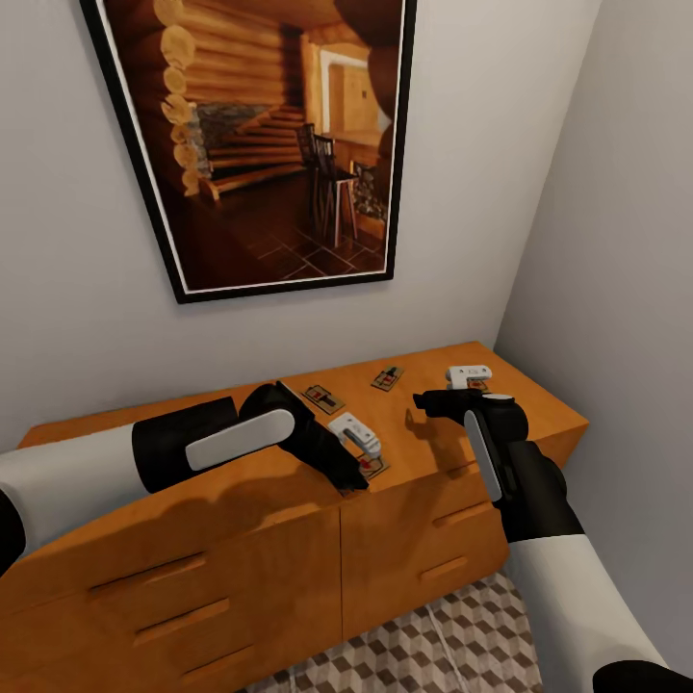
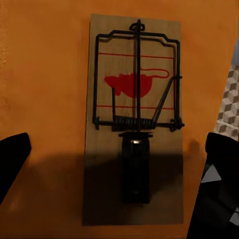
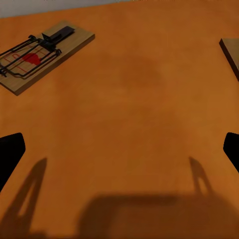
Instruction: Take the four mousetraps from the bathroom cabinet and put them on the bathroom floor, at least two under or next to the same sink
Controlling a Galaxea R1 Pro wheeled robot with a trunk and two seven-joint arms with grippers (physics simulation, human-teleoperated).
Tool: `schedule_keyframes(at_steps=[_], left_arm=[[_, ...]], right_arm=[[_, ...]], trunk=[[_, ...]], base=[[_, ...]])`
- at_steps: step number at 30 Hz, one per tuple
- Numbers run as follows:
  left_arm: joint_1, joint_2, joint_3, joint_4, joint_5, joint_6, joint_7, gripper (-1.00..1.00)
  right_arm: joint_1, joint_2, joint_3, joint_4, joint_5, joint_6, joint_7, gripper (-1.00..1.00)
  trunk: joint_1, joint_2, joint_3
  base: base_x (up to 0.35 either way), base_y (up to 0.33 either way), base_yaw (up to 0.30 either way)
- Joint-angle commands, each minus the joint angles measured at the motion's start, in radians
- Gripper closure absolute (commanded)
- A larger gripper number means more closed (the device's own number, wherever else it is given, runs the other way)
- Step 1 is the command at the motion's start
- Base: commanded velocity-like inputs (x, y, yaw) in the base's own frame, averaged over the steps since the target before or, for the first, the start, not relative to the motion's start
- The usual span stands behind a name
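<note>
On the cabinet top (image 1: 241,472), my left gripper (image 2: 119,164) hangs wide over the front-edge mousetrap (image 2: 134,119); right gripper (image 3: 119,149) wide, empty. No trap floored yet, I judge.

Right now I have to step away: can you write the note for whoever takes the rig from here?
Left gripper: open, right above the mousetrap at the front edge of the cabinet top. It holds nothing.
Right gripper: open and empty, over bare cabinet top.
Three more mousetraps on the top.
Done: none is on the bathroom floor.
Left: grasp each and set all four on the floor, two by the sink.
</note>
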Motion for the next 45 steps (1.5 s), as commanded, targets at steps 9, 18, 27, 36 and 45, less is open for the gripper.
schedule_keyframes(at_steps=[9, 18, 27, 36, 45], left_arm=[[-0.001, -0.002, -0.028, 0.002, 0.017, -0.002, 0.011, 1.00], [-0.001, -0.004, -0.028, 0.003, 0.018, -0.001, 0.013, 1.00], [-0.026, -0.032, 0.208, -0.019, 0.019, 0.023, 0.019, 1.00], [-0.035, -0.032, 0.209, -0.020, 0.019, 0.023, 0.019, 1.00], [-0.019, -0.049, 0.227, -0.003, 0.045, 0.004, 0.018, 1.00]], right_arm=[[-0.001, 0.000, 0.000, -0.001, 0.000, 0.005, 0.000, -1.00], [-0.001, 0.000, 0.000, -0.001, 0.000, 0.005, 0.000, -1.00], [-0.001, -0.005, 0.000, 0.017, 0.000, -0.010, 0.000, -1.00], [-0.001, -0.004, 0.000, 0.018, 0.000, -0.011, 0.000, -1.00], [0.013, -0.022, -0.017, 0.001, 0.019, -0.028, 0.001, -1.00]], trunk=[[0.000, 0.000, -0.001], [0.000, 0.000, -0.001], [0.000, 0.000, -0.001], [0.000, 0.000, -0.001], [0.000, 0.000, -0.001]], base=[[0.000, 0.000, 0.000], [0.000, 0.000, 0.000], [0.000, 0.000, 0.000], [0.000, 0.000, 0.000], [0.000, 0.000, 0.000]])
